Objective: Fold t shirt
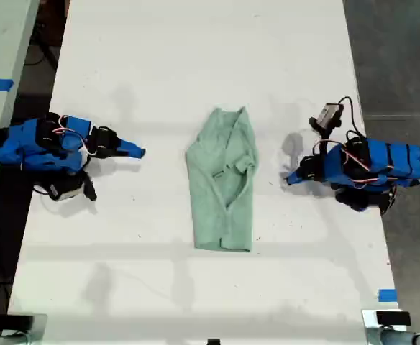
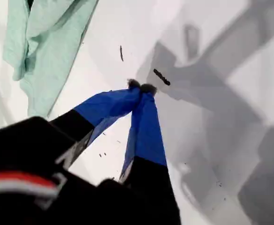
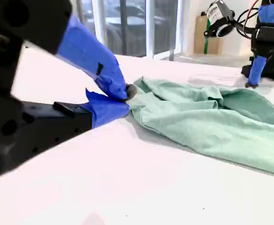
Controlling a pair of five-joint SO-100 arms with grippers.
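Observation:
The pale mint-green t shirt (image 1: 224,190) lies in the middle of the white table (image 1: 195,65), folded into a narrow wrinkled strip running from far to near. My first gripper (image 1: 289,178) rests on the table at the exterior view's right, a short gap from the shirt. Its blue fingers are shut with nothing between them (image 2: 141,87), and the t shirt (image 2: 43,51) lies off to one side. My second gripper (image 1: 139,152) sits at the exterior view's left, also apart from the cloth. It is shut and empty (image 3: 125,93), with the t shirt (image 3: 207,119) lying beyond it.
The table's edge runs close behind each arm base, with dark floor (image 1: 397,57) beyond at the exterior view's right. A blue tape mark (image 1: 387,295) sits near the table's front corner there. A second table (image 1: 1,43) with blue tape stands at the exterior view's left.

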